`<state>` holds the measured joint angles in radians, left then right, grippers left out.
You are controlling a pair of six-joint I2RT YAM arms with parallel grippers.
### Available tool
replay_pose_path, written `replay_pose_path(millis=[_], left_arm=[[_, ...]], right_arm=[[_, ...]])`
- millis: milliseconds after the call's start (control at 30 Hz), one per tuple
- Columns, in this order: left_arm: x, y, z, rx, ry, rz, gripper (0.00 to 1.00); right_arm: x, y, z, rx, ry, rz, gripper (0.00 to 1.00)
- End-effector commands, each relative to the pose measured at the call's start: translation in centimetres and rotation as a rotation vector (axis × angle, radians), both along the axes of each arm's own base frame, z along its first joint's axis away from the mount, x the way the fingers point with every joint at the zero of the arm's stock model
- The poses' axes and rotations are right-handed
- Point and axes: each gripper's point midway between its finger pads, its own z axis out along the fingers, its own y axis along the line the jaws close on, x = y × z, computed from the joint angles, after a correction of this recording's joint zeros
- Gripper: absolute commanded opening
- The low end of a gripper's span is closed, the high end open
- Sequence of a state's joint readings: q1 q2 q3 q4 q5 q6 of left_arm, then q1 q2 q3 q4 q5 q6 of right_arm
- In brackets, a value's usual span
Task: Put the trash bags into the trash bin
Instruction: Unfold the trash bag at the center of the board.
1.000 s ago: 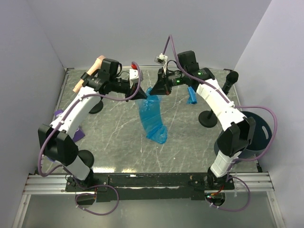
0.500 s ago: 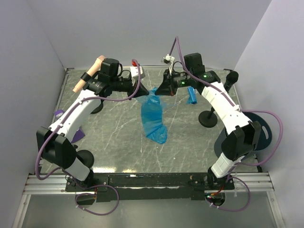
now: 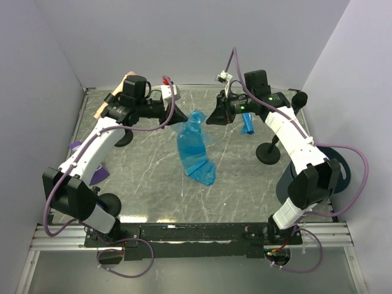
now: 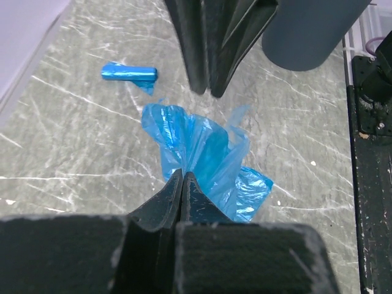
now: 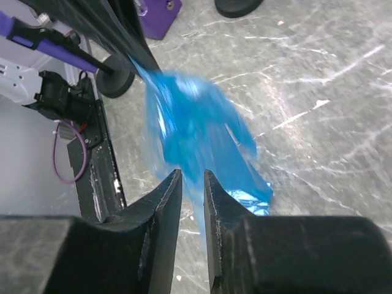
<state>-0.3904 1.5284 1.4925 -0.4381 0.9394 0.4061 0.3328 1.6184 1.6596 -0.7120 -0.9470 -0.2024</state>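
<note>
Left hand (image 3: 184, 121) clamped shut on the top of the long blue bag (image 3: 195, 153). The bag hangs mid-table (image 3: 141, 177), tail resting on it. Right hand (image 3: 209, 118) just beside, fingers slightly parted, gripping nothing. Blue roll (image 3: 247, 122) near the far edge; bin (image 3: 335, 158) at the right edge. Likely step: the carry. Next: lift the tail clear and swing it over the bin.

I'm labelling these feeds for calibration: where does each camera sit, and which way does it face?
Top external: above and behind the arm bases, looking down on the table; both arms show whole, the left gripper pinching the blue bag.
Left wrist: behind the left gripper's shut fingers, facing the right gripper and the blue roll.
Right wrist: behind the right gripper's parted fingers, facing the left gripper.
Shared: all three show the blue bag; the wrist views face each other.
</note>
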Motion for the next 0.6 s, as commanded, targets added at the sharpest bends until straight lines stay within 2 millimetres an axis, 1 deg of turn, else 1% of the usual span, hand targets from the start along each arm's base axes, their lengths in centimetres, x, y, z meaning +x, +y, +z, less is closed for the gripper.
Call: replay_pose_path(millis=[0, 167, 233, 333, 400, 467, 533, 567], left_arm=[[-1.8, 0.2, 2.4, -0.053, -0.058, -0.073, 0.01], [-2.5, 0.0, 2.8, -0.068, -0.046, -0.114, 0.01], [-2.8, -0.1, 2.9, -0.075, -0.044, -0.139, 0.01], [-2.7, -0.2, 2.9, -0.079, -0.038, -0.137, 0.01], [-2.5, -0.2, 3.0, -0.079, -0.043, -0.131, 0.01], [-2.6, -0.3, 3.0, -0.083, -0.039, -0.136, 0.01], [-2.7, -0.4, 3.2, -0.090, -0.035, -0.151, 0.00], [-2.7, -0.5, 3.3, -0.091, -0.037, -0.156, 0.01]], right_arm=[[-1.3, -0.7, 1.7, 0.026, -0.044, 0.007, 0.28], [-1.1, -0.3, 2.1, 0.041, -0.055, 0.029, 0.30], [-0.8, 0.0, 2.0, 0.046, -0.052, 0.039, 0.33], [-1.1, 1.0, 2.4, 0.062, -0.055, 0.087, 0.39], [-1.8, 1.9, 2.8, 0.084, -0.059, 0.136, 0.45], [-2.3, 2.8, 2.8, 0.082, -0.061, 0.161, 0.53], [-2.2, 3.3, 2.5, 0.077, -0.056, 0.159, 0.53], [-1.9, 3.5, 2.3, 0.071, -0.059, 0.150, 0.53]])
